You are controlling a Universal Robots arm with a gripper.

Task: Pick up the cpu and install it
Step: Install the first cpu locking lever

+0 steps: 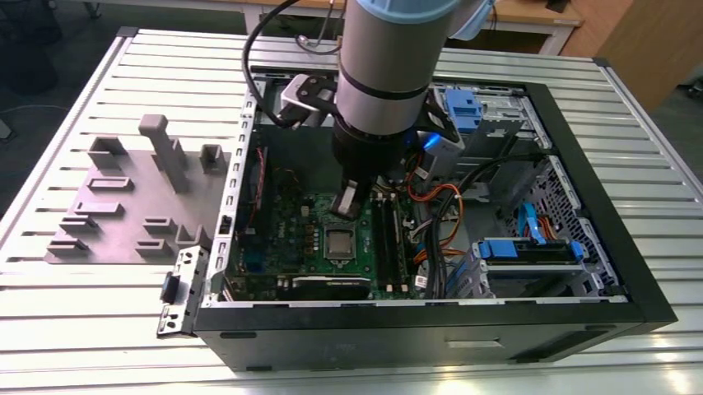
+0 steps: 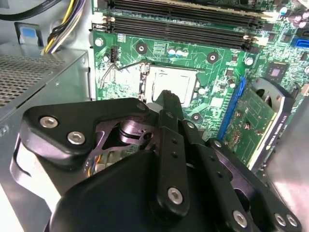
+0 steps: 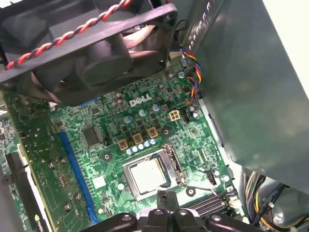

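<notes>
A big black computer case (image 1: 571, 317) lies open on a metal table with long grooves (image 1: 66, 329). At about 9 o'clock from the case sits a grey plastic tray with blocks (image 1: 132, 206) sticking up. Inside the case is a green board (image 3: 111, 140). Blue plastic parts (image 1: 528, 249) sit at 3 o'clock from the board. A black fan (image 3: 96, 53) has a red and black twisted wire (image 3: 72, 34) running over it

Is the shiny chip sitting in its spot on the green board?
Yes, the cpu lies flat inside the socket frame on the motherboard.
</notes>
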